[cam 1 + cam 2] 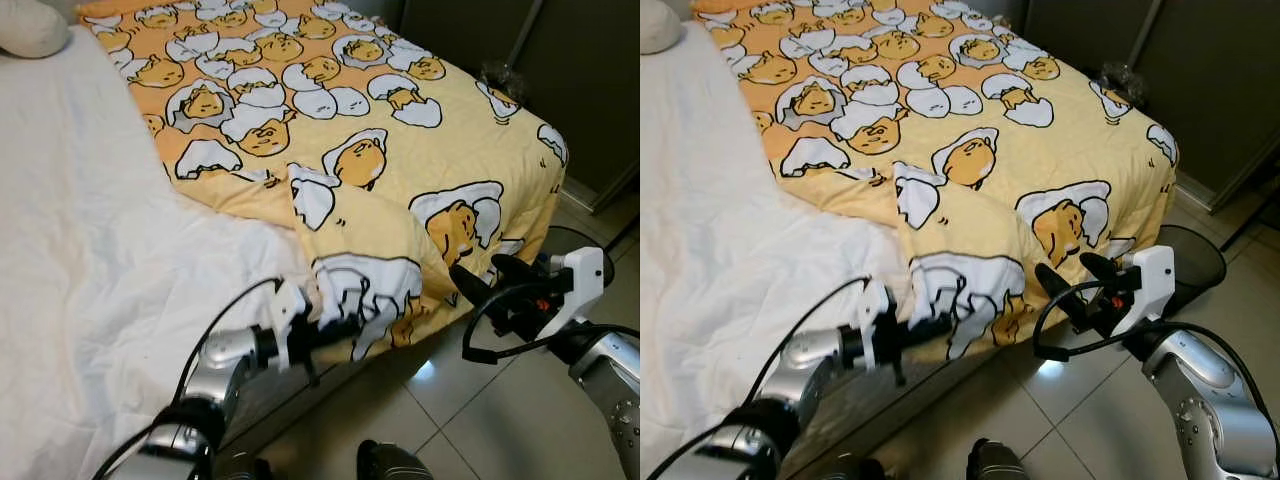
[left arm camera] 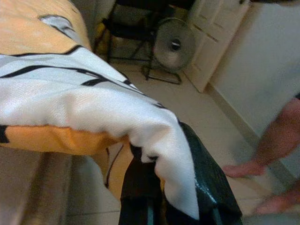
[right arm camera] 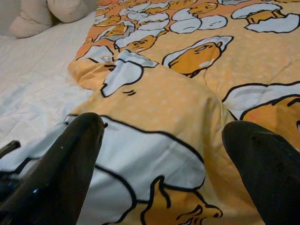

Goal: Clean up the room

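A yellow quilt (image 1: pixel 330 130) printed with egg cartoons covers the right part of the bed and lies rumpled over the white sheet (image 1: pixel 80 260). Its near corner (image 1: pixel 365 290) hangs over the bed's edge. My left gripper (image 1: pixel 345 328) is shut on that corner, and in the left wrist view the white cloth (image 2: pixel 140 126) is folded between the black fingers (image 2: pixel 206 173). My right gripper (image 1: pixel 480 275) is open just right of the same corner, its fingers (image 3: pixel 70 154) spread wide before the quilt (image 3: pixel 178 108).
A pillow (image 1: pixel 30 25) lies at the bed's head. Dark wardrobe doors (image 1: pixel 590 90) stand beyond the bed on the right. A floor fan (image 2: pixel 173 44) and a black stand are by a white door. A person's bare feet (image 2: pixel 243 168) stand on the tiled floor.
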